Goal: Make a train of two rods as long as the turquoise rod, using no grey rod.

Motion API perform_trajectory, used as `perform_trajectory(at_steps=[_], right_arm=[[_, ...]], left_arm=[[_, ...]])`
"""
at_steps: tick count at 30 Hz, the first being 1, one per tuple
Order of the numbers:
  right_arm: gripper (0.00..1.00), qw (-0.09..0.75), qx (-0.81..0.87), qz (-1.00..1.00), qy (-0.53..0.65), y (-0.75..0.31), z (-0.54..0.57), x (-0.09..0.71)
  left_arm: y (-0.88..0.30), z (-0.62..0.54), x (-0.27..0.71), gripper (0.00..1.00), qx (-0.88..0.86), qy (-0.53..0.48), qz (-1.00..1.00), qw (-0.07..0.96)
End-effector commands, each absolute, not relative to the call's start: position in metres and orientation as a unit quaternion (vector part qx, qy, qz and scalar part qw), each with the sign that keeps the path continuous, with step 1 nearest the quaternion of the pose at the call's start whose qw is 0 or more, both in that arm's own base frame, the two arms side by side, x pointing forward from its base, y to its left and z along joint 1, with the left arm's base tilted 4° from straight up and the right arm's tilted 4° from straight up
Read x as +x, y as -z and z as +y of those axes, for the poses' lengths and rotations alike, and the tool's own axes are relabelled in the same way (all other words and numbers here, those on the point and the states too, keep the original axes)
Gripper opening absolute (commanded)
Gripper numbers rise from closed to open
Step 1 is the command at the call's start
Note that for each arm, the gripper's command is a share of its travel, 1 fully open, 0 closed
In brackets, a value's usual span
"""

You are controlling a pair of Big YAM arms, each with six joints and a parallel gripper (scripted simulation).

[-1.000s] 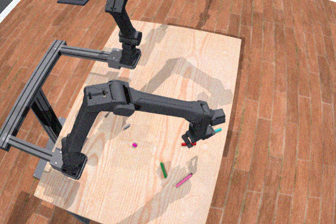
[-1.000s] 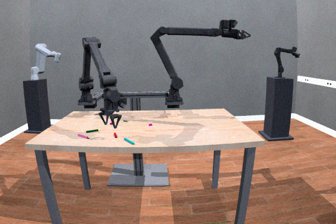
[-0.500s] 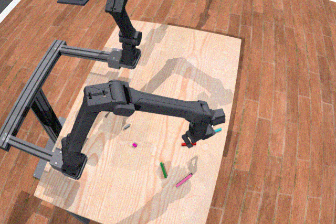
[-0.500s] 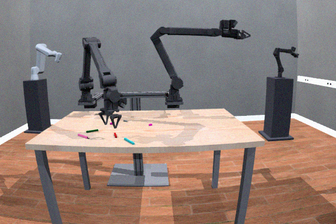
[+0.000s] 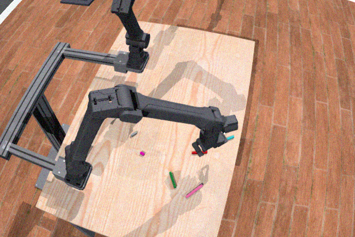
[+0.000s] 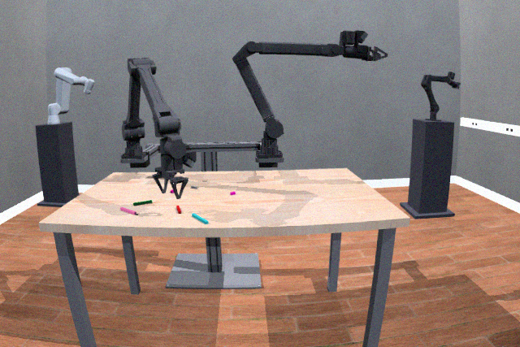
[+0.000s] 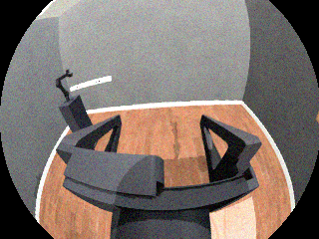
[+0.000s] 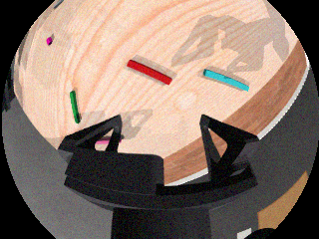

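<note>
The turquoise rod (image 5: 230,137) (image 6: 200,218) (image 8: 226,80) lies flat near the table's front edge. The red rod (image 5: 193,152) (image 6: 179,210) (image 8: 150,72) lies apart from it. The green rod (image 5: 172,180) (image 6: 142,202) (image 8: 75,107) and pink rod (image 5: 194,190) (image 6: 128,210) (image 8: 102,142) lie farther to one side. One magenta rod (image 5: 142,153) (image 6: 171,191) (image 8: 49,41) lies farther back; another magenta rod (image 6: 232,193) is hidden in the top view. My right gripper (image 6: 171,194) (image 8: 160,119) is open and empty above the table near the red rod. My left gripper (image 6: 387,54) (image 7: 160,119) is open and empty, raised high, pointing sideways.
A grey rod (image 5: 133,134) (image 6: 193,187) lies towards the back of the table (image 5: 229,56) (image 6: 357,209). The right arm (image 5: 172,111) reaches over the table and hides part of it in the top view. The left arm (image 6: 293,49) is held high.
</note>
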State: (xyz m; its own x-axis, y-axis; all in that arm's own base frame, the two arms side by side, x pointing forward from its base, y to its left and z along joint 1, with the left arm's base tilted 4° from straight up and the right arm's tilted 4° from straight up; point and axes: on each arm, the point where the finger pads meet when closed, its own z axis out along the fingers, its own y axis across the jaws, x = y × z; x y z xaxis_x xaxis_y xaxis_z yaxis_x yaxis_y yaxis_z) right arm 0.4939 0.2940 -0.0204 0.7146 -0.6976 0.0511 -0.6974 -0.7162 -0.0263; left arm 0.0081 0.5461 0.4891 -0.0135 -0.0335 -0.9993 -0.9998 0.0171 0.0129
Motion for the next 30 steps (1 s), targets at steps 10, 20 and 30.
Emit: perform_trajectory(at_steps=[10, 20, 30], right_arm=[[1.00, 0.029, -0.925, 0.375, 0.045, -0.0027, 0.3066, 0.5201], [1.00, 0.029, -0.925, 0.375, 0.045, -0.0027, 0.3066, 0.5201], [1.00, 0.026, -0.912, 0.406, 0.040, 0.0034, 0.3075, 0.5190]], left_arm=[[-0.5046, 0.5419, 0.0049, 1.00, -0.496, -0.500, 0.500, 0.504], [-0.5046, 0.5419, 0.0049, 1.00, -0.496, -0.500, 0.500, 0.504], [-0.5046, 0.5419, 0.0049, 1.00, -0.496, -0.500, 0.500, 0.504]])
